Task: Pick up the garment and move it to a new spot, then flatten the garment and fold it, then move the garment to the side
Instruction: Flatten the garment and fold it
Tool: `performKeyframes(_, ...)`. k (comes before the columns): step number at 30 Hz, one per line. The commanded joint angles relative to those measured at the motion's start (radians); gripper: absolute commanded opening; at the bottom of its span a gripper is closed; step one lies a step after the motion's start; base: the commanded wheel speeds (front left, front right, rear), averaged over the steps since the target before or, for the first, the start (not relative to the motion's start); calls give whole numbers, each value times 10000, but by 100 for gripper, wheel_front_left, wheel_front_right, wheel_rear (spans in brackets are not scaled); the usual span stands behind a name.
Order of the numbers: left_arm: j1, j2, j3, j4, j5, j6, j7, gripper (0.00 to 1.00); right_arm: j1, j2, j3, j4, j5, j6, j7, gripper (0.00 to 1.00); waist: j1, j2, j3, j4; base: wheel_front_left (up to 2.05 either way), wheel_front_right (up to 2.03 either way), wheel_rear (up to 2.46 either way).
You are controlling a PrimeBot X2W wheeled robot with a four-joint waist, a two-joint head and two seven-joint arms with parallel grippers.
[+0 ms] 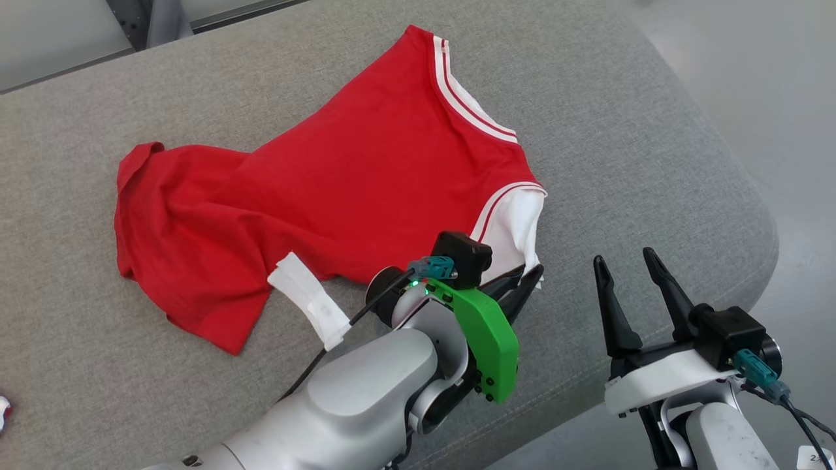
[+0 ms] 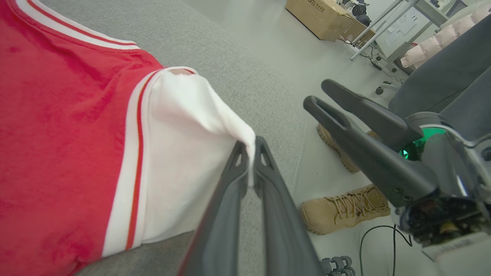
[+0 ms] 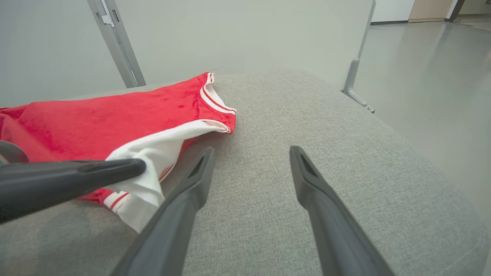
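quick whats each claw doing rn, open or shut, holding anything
Left claw: closed on the white sleeve of the red cotton shirt with white striped trim.
Right claw: open, holding nothing.

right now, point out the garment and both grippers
garment point(image 1: 366, 176): head view, its red middle
left gripper point(image 2: 250, 148): left wrist view, midway between fingertips pinching the white cloth
right gripper point(image 3: 252, 151): right wrist view, midway between open fingertips

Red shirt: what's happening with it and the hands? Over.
Left hand shut on shirt, white sleeve. Right hand open, over grey cushion. Shirt rumpled, unfolded. Person's boots on floor nearby.
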Motion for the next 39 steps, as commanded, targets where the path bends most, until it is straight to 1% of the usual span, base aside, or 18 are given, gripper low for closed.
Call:
performKeyframes(1,101,48,0,-63,72,22,-167,100,-45,1,-47,11,-84,-7,-34,100,0,0,-1,85,0,0,0)
performKeyframes(5,148,48,4,-317,-251,218,-702,100,96,-3,-77,-3,-100,-7,-34,100,0,0,-110,226,0,0,0)
performKeyframes(7,191,51,100,-478,-603,296,-1034,100,166,-4,-138,-18,-138,-7,-34,100,0,0,-204,357,0,0,0)
performKeyframes(9,215,58,216,-400,-738,396,-1288,100,231,-1,-204,-44,-220,-7,-34,100,0,0,-314,512,0,0,0)
performKeyframes(11,283,127,397,-79,-593,521,-1488,100,278,-5,-282,-67,-268,-7,-34,100,0,0,-424,665,0,0,0)
performKeyframes(13,440,449,745,95,-566,651,-1627,100,365,-47,-373,-106,-299,-7,-34,100,0,0,-524,815,0,0,0)
performKeyframes(16,861,1155,1404,1,-514,977,-1753,100,516,-128,-507,-148,-356,-7,-34,100,0,0,-706,1034,0,0,0)
performKeyframes(22,2316,2724,2687,-939,-197,1891,-1758,100,731,-208,-649,-249,-417,-7,-34,100,0,0,-872,1394,0,0,0)
performKeyframes(25,2999,3305,3148,-1417,-303,2273,-1761,100,799,-234,-660,-282,-431,-7,-34,100,0,0,-888,1553,0,0,0)
performKeyframes(28,3507,3759,3415,-1776,-239,2737,-1763,100,803,-272,-662,-301,-429,-7,-34,100,0,0,-884,1681,0,0,0)
performKeyframes(30,3747,3886,3533,-1971,-353,2954,-1752,100,779,-282,-657,-309,-436,-7,-34,100,0,0,-870,1751,0,0,0)
performKeyframes(31,3817,3913,3556,-2049,-429,2985,-1711,100,754,-290,-631,-306,-436,-7,-34,100,0,0,-859,1774,0,0,0)
performKeyframes(34,3972,3777,3561,-2139,-723,2895,-1506,100,693,-299,-576,-287,-427,-7,-34,100,0,0,-830,1836,0,0,0)
performKeyframes(35,3929,3724,3473,-1963,-695,2935,-1331,100,638,-293,-537,-279,-435,-7,-34,100,0,0,-800,1831,0,0,0)
performKeyframes(39,3848,3470,3474,-1450,-932,2768,-1145,100,570,-268,-473,-292,-419,-7,-34,100,0,0,-748,1767,0,0,0)
